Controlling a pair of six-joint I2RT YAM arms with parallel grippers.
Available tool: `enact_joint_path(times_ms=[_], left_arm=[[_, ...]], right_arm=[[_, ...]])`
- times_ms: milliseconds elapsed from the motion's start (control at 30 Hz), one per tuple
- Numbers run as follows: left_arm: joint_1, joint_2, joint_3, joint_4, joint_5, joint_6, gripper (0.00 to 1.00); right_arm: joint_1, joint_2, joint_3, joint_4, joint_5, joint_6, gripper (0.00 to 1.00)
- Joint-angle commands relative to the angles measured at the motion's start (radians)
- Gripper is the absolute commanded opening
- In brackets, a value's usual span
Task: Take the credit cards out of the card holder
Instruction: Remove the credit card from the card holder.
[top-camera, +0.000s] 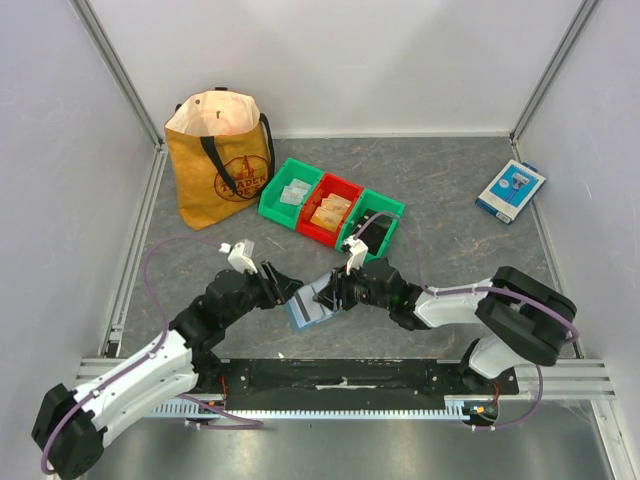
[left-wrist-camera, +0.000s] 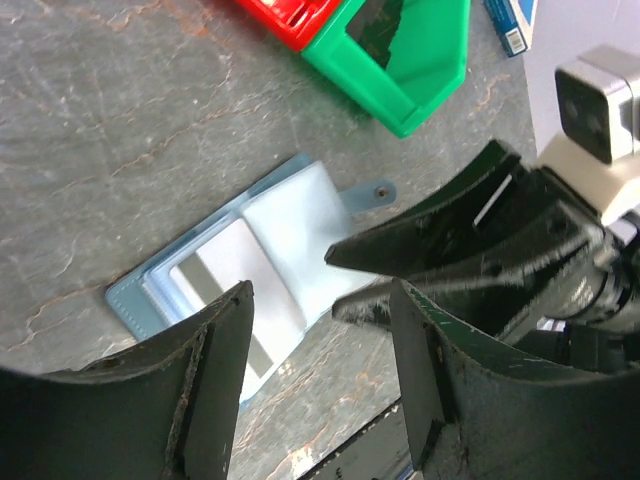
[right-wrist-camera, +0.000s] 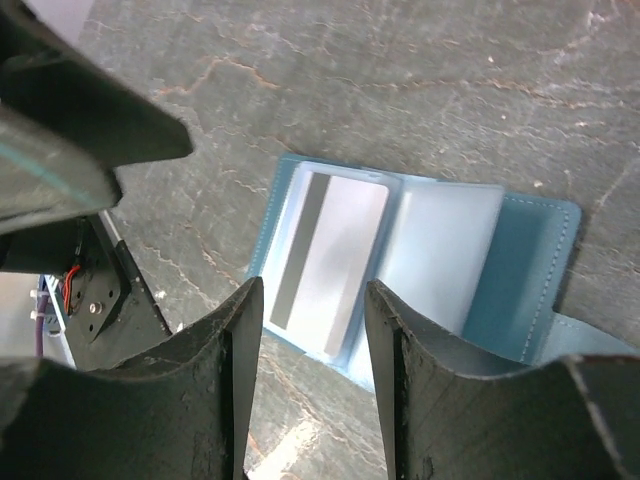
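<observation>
As the card holder (right-wrist-camera: 522, 268) lies open, a credit card (right-wrist-camera: 332, 262) gleams — rectangular.

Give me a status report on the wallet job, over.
Left gripper open, right gripper closing, both at the wallet. Wallet spread open on table, grey card in its pocket. Green bin stands apart, not blocking.

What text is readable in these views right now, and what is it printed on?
"TRADER JOE'S": faint, in the round emblem on the tan tote bag.
Too small to read: the print on the blue-and-white box.
No text shows on the credit card in the card holder.
</observation>
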Motion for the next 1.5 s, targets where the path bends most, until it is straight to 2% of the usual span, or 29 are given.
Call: enact_joint_path(times_ms=[0,533,767,1133,1333,1467], left_arm=[[0.004,-0.058,-0.052,-0.017,-0.005,0.033,0.63],[0.002,0.231,-0.092,0.250,0.185,0.029,0.61],[0.001,0.296,-0.098,0.261,0.183,0.012,0.50],[0.002,0.328,-0.130,0.224,0.130,-0.016,0.43],[-0.001,0.373,-0.127,0.216,0.127,-0.017,0.30],[0.001,0.367,-0.127,0.175,0.108,-0.027,0.24]], right_arm=[[-0.036,0.061,0.054,0.049,-0.097,0.064,0.51],[-0.093,0.232,0.065,0.141,-0.156,0.201,0.41],[-0.095,0.267,0.041,0.215,-0.184,0.239,0.34],[-0.099,0.281,-0.001,0.231,-0.161,0.247,0.30],[-0.099,0.290,-0.013,0.294,-0.201,0.262,0.27],[-0.101,0.287,-0.019,0.320,-0.207,0.270,0.19]])
